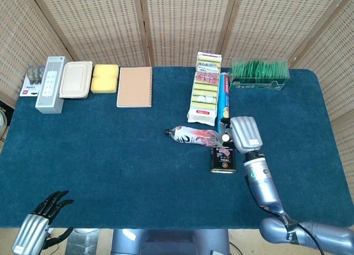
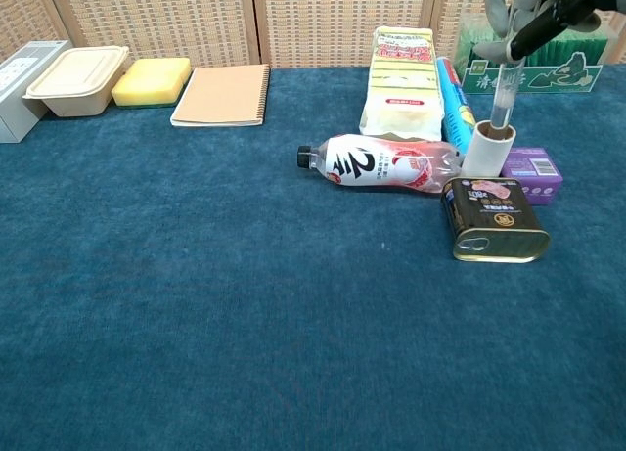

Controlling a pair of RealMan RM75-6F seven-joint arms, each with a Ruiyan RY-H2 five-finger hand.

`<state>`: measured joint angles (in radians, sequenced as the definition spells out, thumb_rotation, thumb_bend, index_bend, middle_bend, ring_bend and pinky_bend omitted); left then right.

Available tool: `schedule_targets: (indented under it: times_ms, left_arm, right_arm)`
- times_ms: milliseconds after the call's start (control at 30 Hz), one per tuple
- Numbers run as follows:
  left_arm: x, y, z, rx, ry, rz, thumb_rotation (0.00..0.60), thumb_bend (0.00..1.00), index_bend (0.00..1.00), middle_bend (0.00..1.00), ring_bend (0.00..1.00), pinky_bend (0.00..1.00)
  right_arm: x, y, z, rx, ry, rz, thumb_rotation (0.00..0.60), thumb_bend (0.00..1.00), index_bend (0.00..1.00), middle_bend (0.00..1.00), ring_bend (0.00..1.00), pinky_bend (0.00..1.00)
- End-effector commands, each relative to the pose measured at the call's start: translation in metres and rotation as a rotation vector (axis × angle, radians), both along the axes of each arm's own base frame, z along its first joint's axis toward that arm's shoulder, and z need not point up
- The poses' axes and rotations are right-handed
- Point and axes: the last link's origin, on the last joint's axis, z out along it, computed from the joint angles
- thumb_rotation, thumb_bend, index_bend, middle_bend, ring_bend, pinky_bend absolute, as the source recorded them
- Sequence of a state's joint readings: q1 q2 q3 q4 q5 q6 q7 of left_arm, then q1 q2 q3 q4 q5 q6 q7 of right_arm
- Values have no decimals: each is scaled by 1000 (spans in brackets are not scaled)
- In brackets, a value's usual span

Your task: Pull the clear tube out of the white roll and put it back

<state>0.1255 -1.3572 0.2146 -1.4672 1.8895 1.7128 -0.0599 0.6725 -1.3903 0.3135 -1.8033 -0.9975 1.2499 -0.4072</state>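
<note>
The white roll [image 2: 486,150] stands upright at the right of the table, between a lying bottle and a purple box. A clear tube [image 2: 504,94] stands nearly upright with its lower end inside the roll's core. My right hand [image 2: 533,16] pinches the tube's top at the upper edge of the chest view. In the head view the right hand [image 1: 245,133] is to the right of the tube, whose white top shows. My left hand [image 1: 41,224] hovers above the table's near left corner, fingers apart, holding nothing.
A plastic bottle [image 2: 386,162] lies left of the roll; a dark tin can [image 2: 494,219] lies in front and a purple box [image 2: 533,167] right. Behind are a sponge pack [image 2: 401,79], blue tube [image 2: 453,99], green box [image 2: 548,65], notebook [image 2: 223,94], yellow sponge [image 2: 152,81] and lidded container [image 2: 76,79].
</note>
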Motion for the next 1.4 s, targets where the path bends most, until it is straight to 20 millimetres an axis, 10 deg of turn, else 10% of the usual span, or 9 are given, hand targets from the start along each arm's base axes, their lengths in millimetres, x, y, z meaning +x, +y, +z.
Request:
schedule_targets:
  times_ms: [33,867,1400]
  left_arm:
    - [0,0,0,-1,2,1,600,181,234,146,120,270]
    - [1,3,2,-4,8,4,600,181,235,146,120,270]
    - [3,4,2,-6,3,-5,600,182,236,146,120,270]
  right_arm:
    - [-1,-1,-3,5,4,-7,600,464,842,940,999,894]
    - [-7,-23,-43,40,29,-36,600,411,836,894,930,861]
    - [-15,-31,-40,5,70,-29,600,401,563,574,611,606]
